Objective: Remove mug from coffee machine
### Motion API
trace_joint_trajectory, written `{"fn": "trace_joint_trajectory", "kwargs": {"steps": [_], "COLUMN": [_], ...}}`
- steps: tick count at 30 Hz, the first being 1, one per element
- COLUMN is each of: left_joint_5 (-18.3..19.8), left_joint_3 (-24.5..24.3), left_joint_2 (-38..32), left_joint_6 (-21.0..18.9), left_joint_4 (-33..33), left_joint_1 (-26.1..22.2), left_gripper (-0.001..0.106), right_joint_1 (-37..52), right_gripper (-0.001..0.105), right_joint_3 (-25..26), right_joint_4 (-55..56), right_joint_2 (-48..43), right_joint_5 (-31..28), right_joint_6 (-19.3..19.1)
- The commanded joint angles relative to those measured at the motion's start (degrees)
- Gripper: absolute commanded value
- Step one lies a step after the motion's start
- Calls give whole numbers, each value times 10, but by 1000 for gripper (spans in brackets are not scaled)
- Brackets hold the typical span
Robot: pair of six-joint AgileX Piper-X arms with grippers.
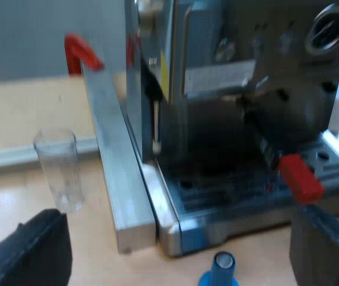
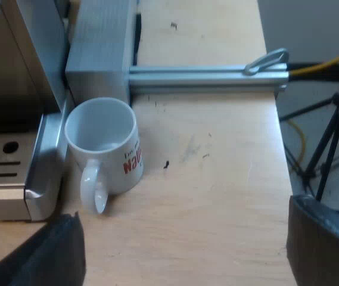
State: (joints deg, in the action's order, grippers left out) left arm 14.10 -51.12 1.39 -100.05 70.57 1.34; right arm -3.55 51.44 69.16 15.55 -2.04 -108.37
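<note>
A white mug [image 2: 106, 149] with red lettering stands upright on the wooden table [image 2: 217, 179], beside the espresso machine's drip tray [image 2: 5, 179]. My right gripper [image 2: 184, 250] hovers above the table near the mug, open, nothing between its fingers [image 2: 321, 241]. My left gripper [image 1: 181, 253] is open before the espresso machine [image 1: 246, 119]. The metal holder is locked into the machine's front, its red handle end [image 1: 300, 177] over the drip tray [image 1: 246, 196].
A clear measuring glass [image 1: 61, 168] stands on the table next to an aluminium bar [image 1: 118, 179] along the machine's side. A blue tamper [image 1: 220, 271] stands just before the machine's tray. Another aluminium rail [image 2: 205, 77] lies beyond the mug. A tripod [image 2: 330, 137] stands past the table edge.
</note>
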Motion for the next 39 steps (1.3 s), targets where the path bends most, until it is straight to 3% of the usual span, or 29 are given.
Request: {"fn": "trace_joint_trajectory", "kwargs": {"steps": [1,6,11,17,20,31,39], "left_joint_5": [-7,-7,-11,-43,-66,-67,-67], "left_joint_3": [-2,-2,-12,-10,11,134,202], "left_joint_2": [-30,-92,-101,-103,-103,-101,-101], "left_joint_6": [1,1,1,15,15,15,15], "left_joint_4": [7,33,68,71,44,-85,-96], "left_joint_1": [1,1,0,0,0,0,0], "left_gripper": [77,77,77,77,77,77,77], "right_joint_1": [-1,-1,-1,-2,-2,-2,-2], "right_gripper": [71,71,71,71,71,71,71], "right_joint_3": [3,3,3,2,-23,-125,-200], "right_joint_4": [6,19,30,44,12,-92,-94], "right_joint_2": [-33,-114,-168,-186,-186,-186,-185], "right_joint_5": [0,0,1,20,39,36,36], "right_joint_6": [-8,-8,-8,-10,-5,-5,-5]}}
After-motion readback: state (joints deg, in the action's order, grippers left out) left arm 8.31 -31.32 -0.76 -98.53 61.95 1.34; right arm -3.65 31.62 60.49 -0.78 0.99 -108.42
